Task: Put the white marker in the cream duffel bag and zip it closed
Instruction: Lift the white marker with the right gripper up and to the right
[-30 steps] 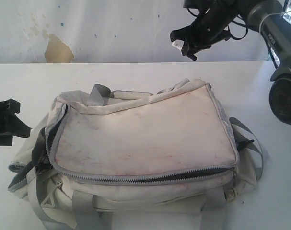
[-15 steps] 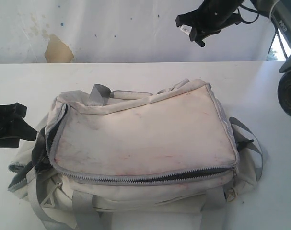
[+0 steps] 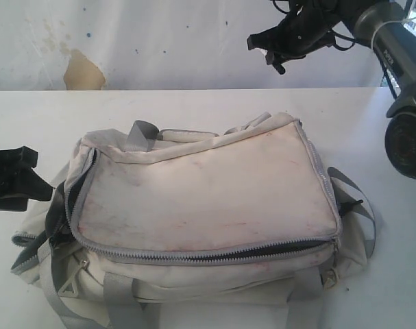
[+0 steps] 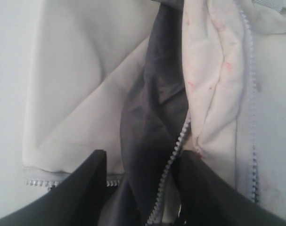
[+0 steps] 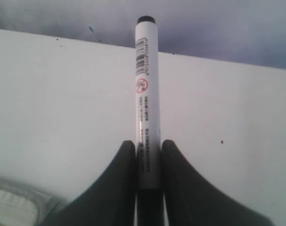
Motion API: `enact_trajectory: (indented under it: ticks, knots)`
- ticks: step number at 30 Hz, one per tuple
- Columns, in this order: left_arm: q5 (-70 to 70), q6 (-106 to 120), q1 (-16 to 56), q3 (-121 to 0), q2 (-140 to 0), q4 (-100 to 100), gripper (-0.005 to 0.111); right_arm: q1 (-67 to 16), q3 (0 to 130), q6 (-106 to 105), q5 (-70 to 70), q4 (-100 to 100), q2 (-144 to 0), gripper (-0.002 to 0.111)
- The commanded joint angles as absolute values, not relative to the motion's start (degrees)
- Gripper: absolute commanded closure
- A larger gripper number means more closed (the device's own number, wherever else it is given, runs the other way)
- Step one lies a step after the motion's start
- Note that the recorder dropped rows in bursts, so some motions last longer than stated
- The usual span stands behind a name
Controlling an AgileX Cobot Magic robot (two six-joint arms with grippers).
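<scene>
The cream duffel bag [image 3: 201,199] lies across the table's middle. Its grey zipper [image 3: 194,255] gapes along the front edge and around the left end, where dark lining [image 4: 152,122] shows. My left gripper [image 3: 36,184] is at that left end, open, its fingers [image 4: 88,183] straddling the lining and a line of zipper teeth [image 4: 173,155] without pinching them. High over the table's far edge, my right gripper [image 3: 275,53] is shut on the white marker [image 5: 147,84]. The marker juts straight out from between the fingers [image 5: 121,179], its black end inside the grip.
Grey webbing straps [image 3: 351,199] spill from the bag's right end and front corners. The right arm's dark joint hangs at the picture's right edge. Behind the white table [image 3: 36,116] is a pale wall with a tan patch [image 3: 81,68].
The left gripper has slid a little right, up to the bag's left end. The right gripper, still holding the marker, rose and shifted slightly.
</scene>
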State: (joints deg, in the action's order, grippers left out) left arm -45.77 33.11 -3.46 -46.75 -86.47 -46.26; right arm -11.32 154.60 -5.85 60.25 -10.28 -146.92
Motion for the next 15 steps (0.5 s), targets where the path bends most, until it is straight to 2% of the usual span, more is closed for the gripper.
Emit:
enact_trajectory:
  ticks: [1, 4, 8, 15]
  knots:
    - [-46.24, 33.0, -3.23, -46.71, -86.06, -47.29, 0.057, -11.02, 154.51, -9.24, 60.8, -8.78, -145.87, 0.108]
    - [-46.52, 33.0, -3.23, -46.71, -86.06, -47.53, 0.057, -11.08, 154.51, -8.72, 62.52, -2.79, -145.77, 0.108]
    - [-47.18, 33.0, -3.23, -46.71, -86.06, -47.53, 0.057, -9.5, 152.88, -8.16, 64.8, -4.92, -144.54, 0.108]
    - [-47.7, 33.5, -3.23, -46.81, -86.06, -49.18, 0.057, -7.35, 129.85, -7.79, 57.97, -10.17, -133.88, 0.108]
